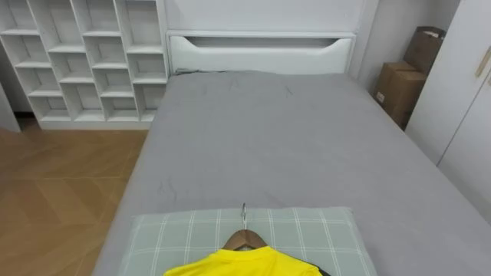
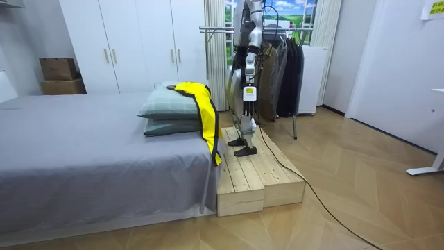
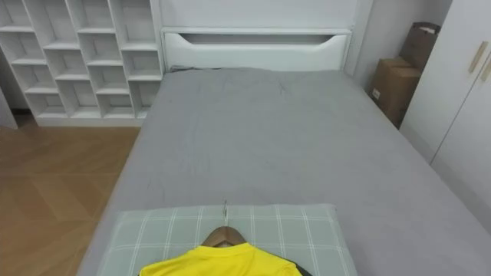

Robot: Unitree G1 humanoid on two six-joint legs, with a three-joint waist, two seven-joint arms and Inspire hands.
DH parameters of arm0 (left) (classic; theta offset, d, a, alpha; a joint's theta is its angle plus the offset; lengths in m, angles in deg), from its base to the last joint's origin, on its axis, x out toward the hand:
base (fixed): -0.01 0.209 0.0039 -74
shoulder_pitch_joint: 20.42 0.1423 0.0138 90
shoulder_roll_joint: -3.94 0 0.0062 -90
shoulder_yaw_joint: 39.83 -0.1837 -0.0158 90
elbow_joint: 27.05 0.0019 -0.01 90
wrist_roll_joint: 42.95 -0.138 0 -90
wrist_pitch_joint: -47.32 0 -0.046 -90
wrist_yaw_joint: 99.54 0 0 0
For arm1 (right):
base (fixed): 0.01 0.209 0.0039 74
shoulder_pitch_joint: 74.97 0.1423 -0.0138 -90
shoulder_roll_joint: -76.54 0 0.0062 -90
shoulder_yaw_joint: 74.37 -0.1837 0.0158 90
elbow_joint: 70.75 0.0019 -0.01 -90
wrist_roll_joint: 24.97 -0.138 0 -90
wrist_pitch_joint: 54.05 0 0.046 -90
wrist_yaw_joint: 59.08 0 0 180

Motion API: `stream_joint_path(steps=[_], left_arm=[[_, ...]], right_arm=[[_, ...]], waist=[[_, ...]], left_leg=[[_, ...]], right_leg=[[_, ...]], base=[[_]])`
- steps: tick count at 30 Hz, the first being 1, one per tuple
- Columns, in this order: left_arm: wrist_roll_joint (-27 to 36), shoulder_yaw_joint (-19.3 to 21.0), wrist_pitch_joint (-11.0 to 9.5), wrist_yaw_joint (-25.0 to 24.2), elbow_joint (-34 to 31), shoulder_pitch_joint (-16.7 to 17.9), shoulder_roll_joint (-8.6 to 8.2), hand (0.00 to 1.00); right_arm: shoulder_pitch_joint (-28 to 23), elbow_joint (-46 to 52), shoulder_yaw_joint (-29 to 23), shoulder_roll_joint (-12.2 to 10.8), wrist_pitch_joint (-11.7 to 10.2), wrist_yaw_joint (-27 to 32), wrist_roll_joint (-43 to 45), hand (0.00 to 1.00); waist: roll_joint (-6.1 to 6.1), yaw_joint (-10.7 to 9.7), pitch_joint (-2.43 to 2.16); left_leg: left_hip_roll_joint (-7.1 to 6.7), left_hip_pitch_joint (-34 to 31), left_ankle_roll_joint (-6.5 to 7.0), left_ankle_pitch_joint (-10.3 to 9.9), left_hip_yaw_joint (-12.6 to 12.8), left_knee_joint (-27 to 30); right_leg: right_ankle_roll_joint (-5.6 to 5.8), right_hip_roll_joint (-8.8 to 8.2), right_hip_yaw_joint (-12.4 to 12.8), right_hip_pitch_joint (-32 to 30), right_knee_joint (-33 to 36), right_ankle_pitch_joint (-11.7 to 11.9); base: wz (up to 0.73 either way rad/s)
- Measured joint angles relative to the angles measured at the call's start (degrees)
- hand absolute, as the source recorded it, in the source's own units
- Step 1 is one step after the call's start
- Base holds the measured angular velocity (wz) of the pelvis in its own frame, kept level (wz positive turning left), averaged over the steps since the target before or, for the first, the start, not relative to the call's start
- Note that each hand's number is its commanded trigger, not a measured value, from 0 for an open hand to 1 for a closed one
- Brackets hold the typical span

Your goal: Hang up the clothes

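A yellow shirt (image 1: 244, 265) on a wooden hanger (image 1: 245, 236) with a metal hook lies on green checked pillows (image 1: 176, 234) at the near end of the bed. In the room view the shirt (image 2: 202, 105) drapes over the pillows (image 2: 164, 105) and down the bed's end. I stand on a wooden platform (image 2: 253, 177) at that end, facing the bed. My left hand (image 2: 248, 68) hangs by my side, apart from the shirt. A clothes rack (image 2: 220, 29) with dark garments (image 2: 286, 66) stands right behind me.
The grey bed (image 1: 276, 146) stretches ahead to a white headboard (image 1: 261, 52). White cube shelves (image 1: 84, 61) stand at the far left, cardboard boxes (image 1: 399, 88) and white wardrobe doors (image 1: 460, 115) on the right. Wood floor (image 1: 61, 192) runs along the bed's left side.
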Motion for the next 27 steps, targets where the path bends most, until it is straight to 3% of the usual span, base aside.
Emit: stream_joint_path(steps=[27], left_arm=[[-0.01, -0.03, 0.0, 0.01, -0.42, -0.03, 0.04, 0.0]], right_arm=[[-0.12, 1.31, 0.03, 0.0, 0.0, 0.0, -0.08, 0.0]], waist=[[-0.06, 0.0, 0.05]], left_leg=[[0.0, -0.08, -0.01, -0.01, 0.02, -0.09]], right_leg=[[0.0, -0.01, -0.03, -0.12, -0.09, 0.0]], base=[[0.0]])
